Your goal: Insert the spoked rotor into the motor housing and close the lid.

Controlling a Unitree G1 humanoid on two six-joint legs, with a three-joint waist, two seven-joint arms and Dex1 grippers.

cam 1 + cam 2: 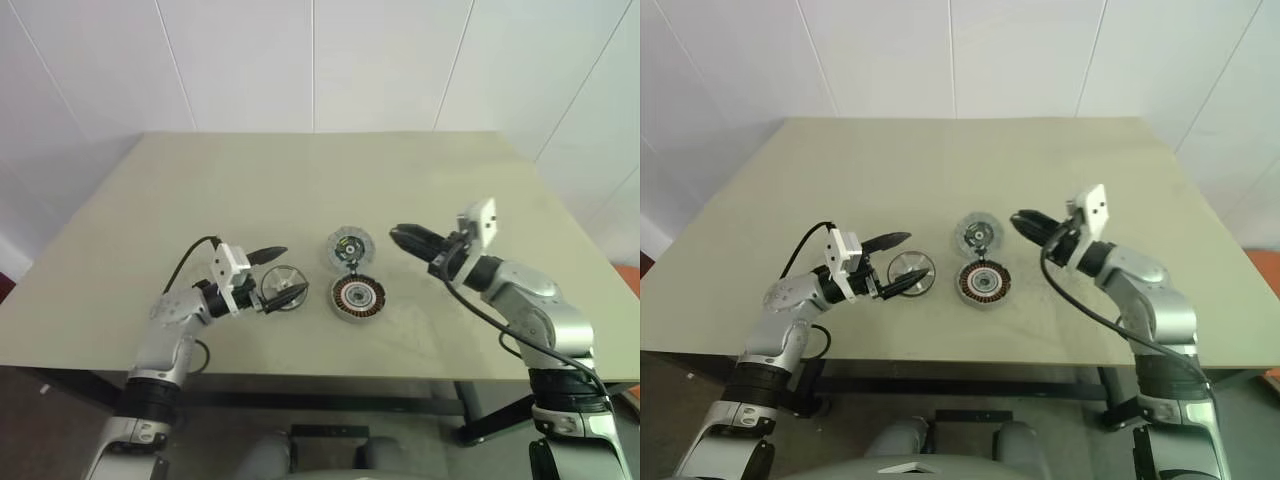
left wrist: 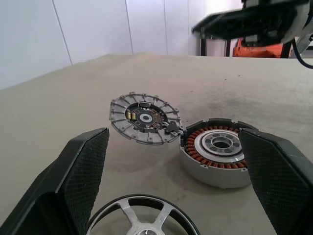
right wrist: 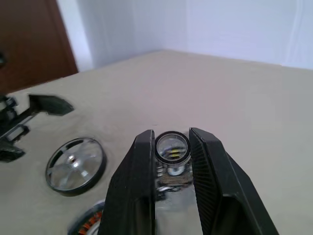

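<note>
While the left pincer (image 1: 275, 274) gapes wide, the spoked rotor (image 1: 283, 289) lies between its fingers — untouched.

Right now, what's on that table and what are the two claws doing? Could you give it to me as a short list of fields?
table: beige top
spoked rotor: lies flat, between the left gripper's fingers, not lifted
motor housing: copper windings up, right of the rotor
lid: tilted open, standing against the housing's far edge
left gripper: open wide around the rotor
right gripper: fingers close together, a small part held between them, in the air right of the lid
</note>
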